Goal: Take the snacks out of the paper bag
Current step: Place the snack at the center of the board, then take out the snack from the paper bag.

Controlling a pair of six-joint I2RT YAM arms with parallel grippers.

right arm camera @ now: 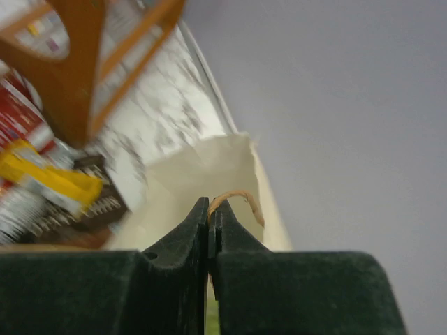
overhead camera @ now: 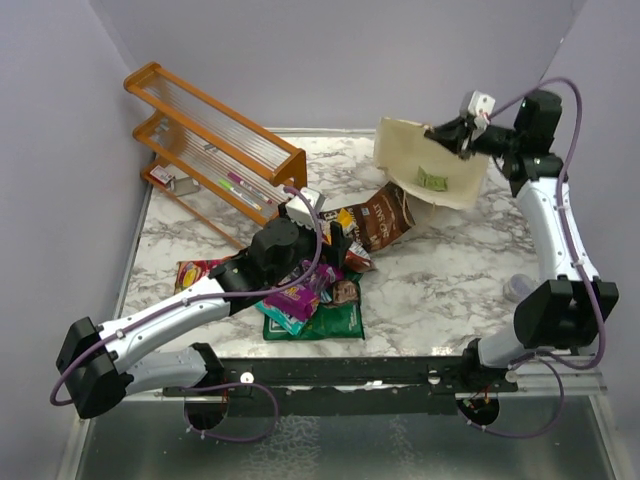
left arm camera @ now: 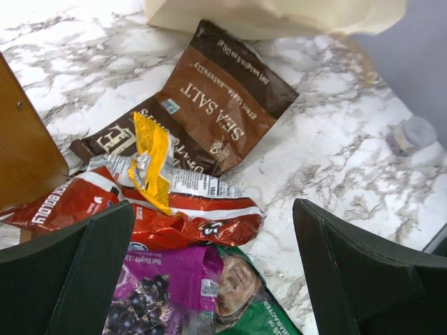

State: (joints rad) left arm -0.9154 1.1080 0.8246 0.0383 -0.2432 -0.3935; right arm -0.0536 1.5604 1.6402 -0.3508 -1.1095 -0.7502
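Observation:
My right gripper (overhead camera: 462, 135) holds the beige paper bag (overhead camera: 430, 165) up at the back right, tilted with its mouth toward the front. In the right wrist view that gripper (right arm camera: 209, 209) is shut on the bag's brown string handle (right arm camera: 239, 198). Something small and green (overhead camera: 432, 180) shows inside the bag. The snacks lie in a pile on the marble: a dark brown packet (left arm camera: 216, 105), a red-yellow one (left arm camera: 174, 209), a purple one (left arm camera: 160, 279) and a green one (left arm camera: 265, 317). My left gripper (left arm camera: 213, 272) hovers open well above the pile, holding nothing.
An orange wooden slatted rack (overhead camera: 210, 150) stands at the back left with pens (overhead camera: 240, 185) on it. A small clear round cap (overhead camera: 515, 290) lies on the table (overhead camera: 440, 280) by the right arm. Another red packet (overhead camera: 195, 270) lies by the left arm.

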